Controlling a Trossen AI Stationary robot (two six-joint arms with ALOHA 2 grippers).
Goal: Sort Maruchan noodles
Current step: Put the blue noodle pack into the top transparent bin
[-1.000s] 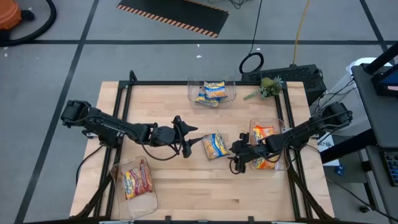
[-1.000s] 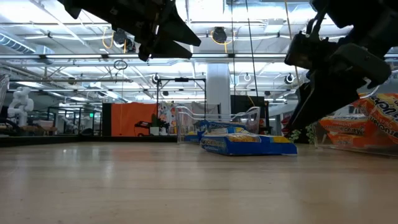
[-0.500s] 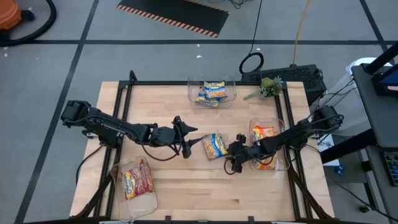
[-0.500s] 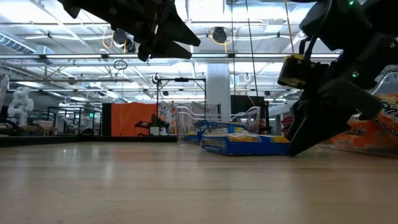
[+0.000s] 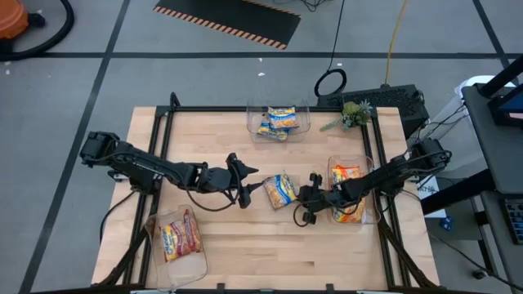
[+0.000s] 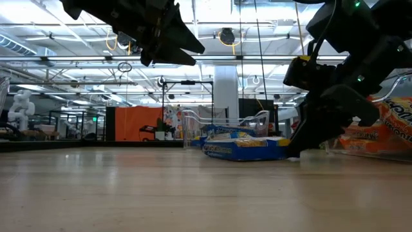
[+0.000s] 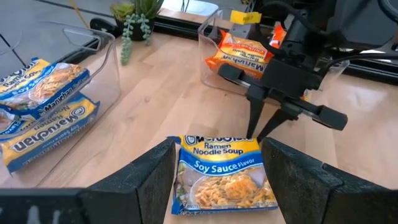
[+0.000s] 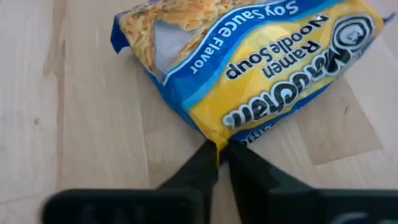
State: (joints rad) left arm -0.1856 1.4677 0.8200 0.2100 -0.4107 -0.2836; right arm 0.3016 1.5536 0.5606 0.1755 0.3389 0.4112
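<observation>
One blue-and-yellow Maruchan noodle packet (image 5: pixel 280 190) lies flat in the middle of the table, its printed face up. My right gripper (image 5: pixel 299 196) is down at the packet's right end and shut on it. My left gripper (image 5: pixel 253 193) hangs open well above the table just left of the packet; in the left wrist view its fingers frame the packet (image 7: pixel 224 180) without touching it. More noodle packets lie in three clear bins. My right gripper pinches the seam at the packet's logo end (image 8: pixel 217 138), the end toward the table's right, between its two fingers (image 8: pixel 202 163). The fingers slant down from the right. The packet (image 6: pixel 244 147) still lies on the table.
A clear bin (image 5: pixel 279 121) at the far edge holds blue-and-yellow packets. A bin (image 5: pixel 350 194) at the right edge, just behind my right gripper, holds orange ones. A bin (image 5: pixel 178 238) at the near left holds red ones. A small plant (image 5: pixel 353 114) stands at the far right corner.
My right gripper has gone down at the packet's right end, and has shut on its edge. The packet has slid slightly toward the left.
</observation>
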